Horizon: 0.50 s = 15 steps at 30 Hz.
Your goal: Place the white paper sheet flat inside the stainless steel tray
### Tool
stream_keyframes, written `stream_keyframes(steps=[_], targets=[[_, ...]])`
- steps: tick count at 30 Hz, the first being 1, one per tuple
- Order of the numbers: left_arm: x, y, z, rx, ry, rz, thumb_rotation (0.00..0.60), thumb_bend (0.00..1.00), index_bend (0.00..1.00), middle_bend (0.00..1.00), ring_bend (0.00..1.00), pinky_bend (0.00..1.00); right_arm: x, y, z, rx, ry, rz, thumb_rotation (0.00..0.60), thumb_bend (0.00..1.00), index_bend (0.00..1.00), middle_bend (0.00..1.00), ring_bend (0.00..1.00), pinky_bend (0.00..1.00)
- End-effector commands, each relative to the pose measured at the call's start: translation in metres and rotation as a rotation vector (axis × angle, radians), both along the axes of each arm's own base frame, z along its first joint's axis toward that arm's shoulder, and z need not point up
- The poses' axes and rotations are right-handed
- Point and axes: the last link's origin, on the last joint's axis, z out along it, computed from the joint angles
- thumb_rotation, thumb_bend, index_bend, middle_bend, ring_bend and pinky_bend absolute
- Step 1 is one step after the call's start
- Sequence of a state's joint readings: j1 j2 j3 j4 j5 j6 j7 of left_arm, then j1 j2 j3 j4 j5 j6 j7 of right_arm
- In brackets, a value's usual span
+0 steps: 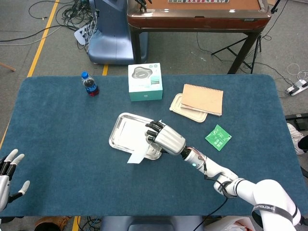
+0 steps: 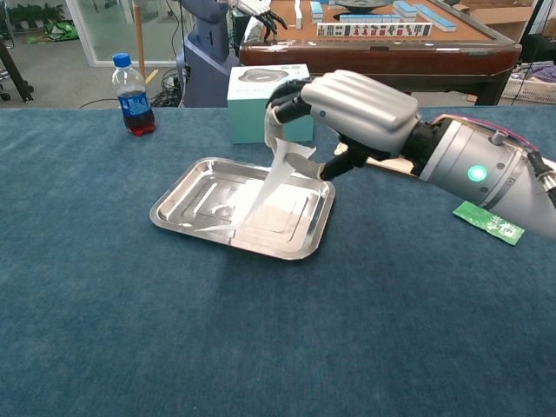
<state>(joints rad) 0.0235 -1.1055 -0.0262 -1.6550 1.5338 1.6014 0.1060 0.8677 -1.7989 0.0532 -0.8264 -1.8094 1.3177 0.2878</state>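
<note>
Lowering step: right hand (image 2: 360,109), fingers (image 2: 291,97) pinching the thin white paper sheet (image 2: 269,187), which droops over the rectangular stainless steel tray (image 2: 178,204)'s near rim; next, shift inward, release flat.

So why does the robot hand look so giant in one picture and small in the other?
In the chest view the right hand is close to the camera, so it looks huge beside the stainless steel tray and the paper sheet it holds. In the head view the camera looks down from higher up, so the same hand looks small. Both views are sharp and evenly lit.
</note>
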Motion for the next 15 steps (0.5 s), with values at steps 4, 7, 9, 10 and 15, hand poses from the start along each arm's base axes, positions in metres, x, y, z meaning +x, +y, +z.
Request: stream_keyframes(steps=[4,7,9,10,15], targets=[[0.002,0.001,-0.002,-0.007,0.002,0.0,0.6,0.24,0.16,0.09,0.1,0.0,-0.025,-0.002,-0.003,0.024,0.026,-0.011,0.6,0.53,0.65,0.4,0.2,0.23],[0.003,0.001,-0.002,-0.005,0.005,-0.004,0.6,0.24,0.16,0.09,0.1,0.0,-0.029,-0.005,-0.002,0.021,0.041,0.0,0.6,0.53,0.66,0.4,0.2,0.23],[0.004,0.001,-0.002,-0.005,0.004,-0.005,0.6,0.24,0.16,0.09,0.1,0.0,-0.032,-0.009,-0.003,0.017,0.054,0.001,0.6,0.53,0.66,0.4,0.2,0.23],[0.004,0.001,-0.002,-0.004,0.005,-0.006,0.6,0.24,0.16,0.09,0.1,0.0,-0.033,-0.012,-0.003,0.013,0.061,-0.002,0.6,0.53,0.66,0.4,0.2,0.23],[0.004,0.0,-0.002,-0.002,0.008,-0.001,0.6,0.24,0.16,0.09,0.1,0.0,-0.036,-0.019,-0.003,0.006,0.071,-0.016,0.6,0.53,0.66,0.4,0.2,0.23]])
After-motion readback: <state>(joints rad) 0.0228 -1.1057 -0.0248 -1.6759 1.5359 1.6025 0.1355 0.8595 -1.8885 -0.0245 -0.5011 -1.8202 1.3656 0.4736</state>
